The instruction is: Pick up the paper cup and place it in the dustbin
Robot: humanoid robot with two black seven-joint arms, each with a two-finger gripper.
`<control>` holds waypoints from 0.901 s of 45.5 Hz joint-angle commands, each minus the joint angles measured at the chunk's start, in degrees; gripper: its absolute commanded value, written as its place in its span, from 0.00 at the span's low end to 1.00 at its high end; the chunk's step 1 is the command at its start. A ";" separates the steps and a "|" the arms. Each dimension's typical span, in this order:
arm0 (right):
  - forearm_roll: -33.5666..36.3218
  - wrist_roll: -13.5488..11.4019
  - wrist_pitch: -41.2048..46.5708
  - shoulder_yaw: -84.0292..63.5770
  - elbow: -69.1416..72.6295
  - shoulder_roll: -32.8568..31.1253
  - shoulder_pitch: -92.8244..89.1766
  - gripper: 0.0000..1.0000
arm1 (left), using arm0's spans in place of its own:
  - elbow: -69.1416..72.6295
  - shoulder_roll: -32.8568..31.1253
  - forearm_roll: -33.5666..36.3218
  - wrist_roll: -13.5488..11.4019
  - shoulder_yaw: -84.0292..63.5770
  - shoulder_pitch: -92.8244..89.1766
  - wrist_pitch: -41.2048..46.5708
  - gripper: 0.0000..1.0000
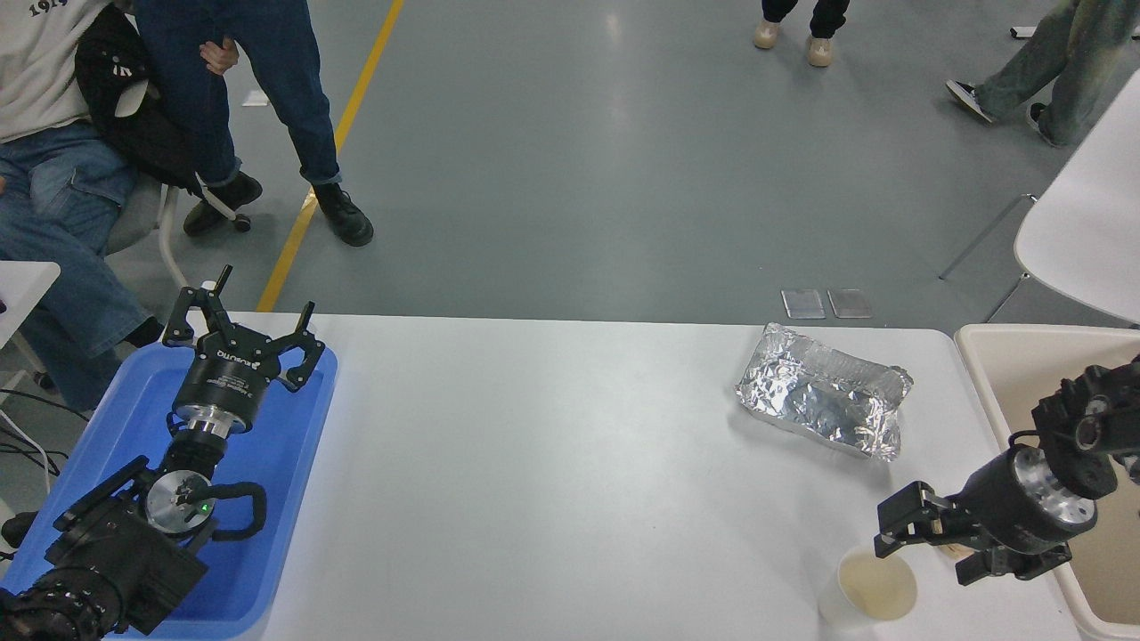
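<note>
Print first: the only lettering on the robot sits on the body of the left end effector, white characters on black, upside down from this view and too small to make out. At the top left, a seated person wears a light shirt with dark numerals beginning "19", the rest cut off by the frame edge.

Now the paper cup: small, white on the outside, cream inside, with a rolled rim. It stands upright and open-mouthed on the white table near the front right edge.

The right end effector reaches in from the right, its black fingers right at the cup's far rim. Whether they touch the rim cannot be told, but the fingers are apart. A scrap of tan shows just behind them, mostly hidden.

The dustbin, beige with a rounded rim, sits at the table's right end, just beside the cup's side of the table, with the right arm crossing over it.

Further back lies a crinkled silver foil tray, well apart from the cup.

Over at the lower left, the left arm is parked above a blue tray, its end effector's fingers spread apart and holding nothing.
</note>
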 commanded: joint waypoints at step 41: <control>-1.04 -0.29 -7.92 1.73 -0.23 1.30 -6.41 0.00 | 0.00 -0.09 0.01 -0.02 0.00 0.00 0.00 1.00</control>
